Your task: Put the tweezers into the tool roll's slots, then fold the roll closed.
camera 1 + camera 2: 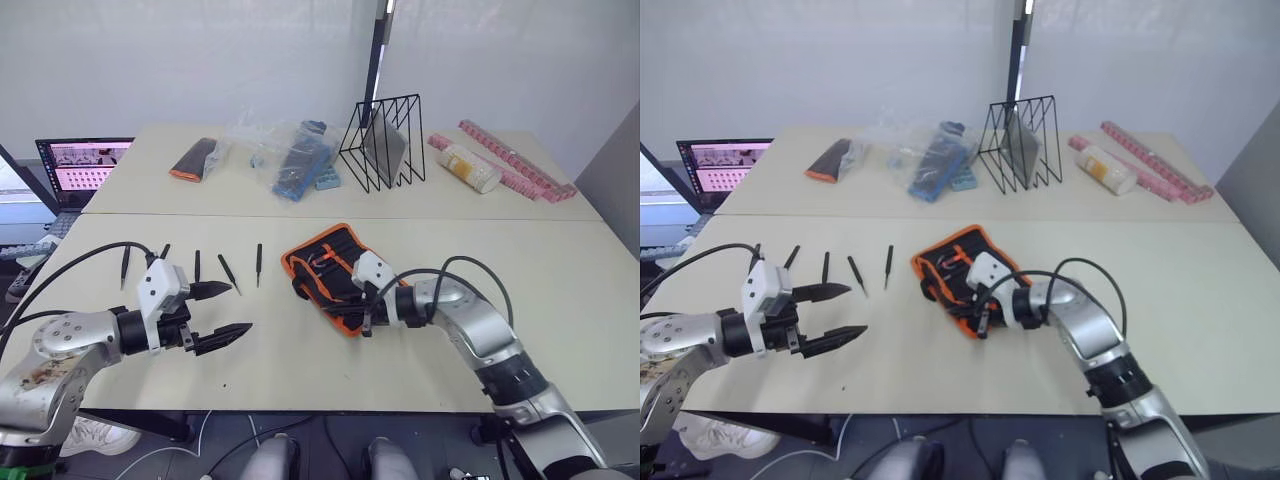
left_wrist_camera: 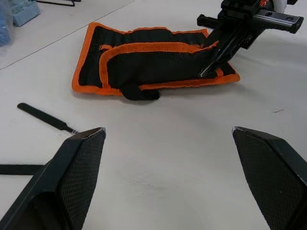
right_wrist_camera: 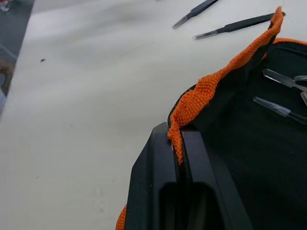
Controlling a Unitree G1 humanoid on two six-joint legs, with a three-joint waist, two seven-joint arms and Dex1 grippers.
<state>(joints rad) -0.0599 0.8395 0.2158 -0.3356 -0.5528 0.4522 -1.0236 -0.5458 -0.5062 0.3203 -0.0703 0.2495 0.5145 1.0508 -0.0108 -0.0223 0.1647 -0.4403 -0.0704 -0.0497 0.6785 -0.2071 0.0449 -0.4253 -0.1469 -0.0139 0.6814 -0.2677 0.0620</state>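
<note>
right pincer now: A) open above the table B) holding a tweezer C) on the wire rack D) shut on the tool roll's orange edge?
D: in the right wrist view the right pincer has its fingers pinched together on the orange edge binding of the tool roll, near its corner.

1. Bright, even, diffuse light falls on the pale matte tabletop point(image 1: 300, 360); shadows are faint and soft.
2. No harsh glare shows.
3. In the wrist views, the near black textured fingers point(image 2: 72, 182) look fairly sharp.
</note>
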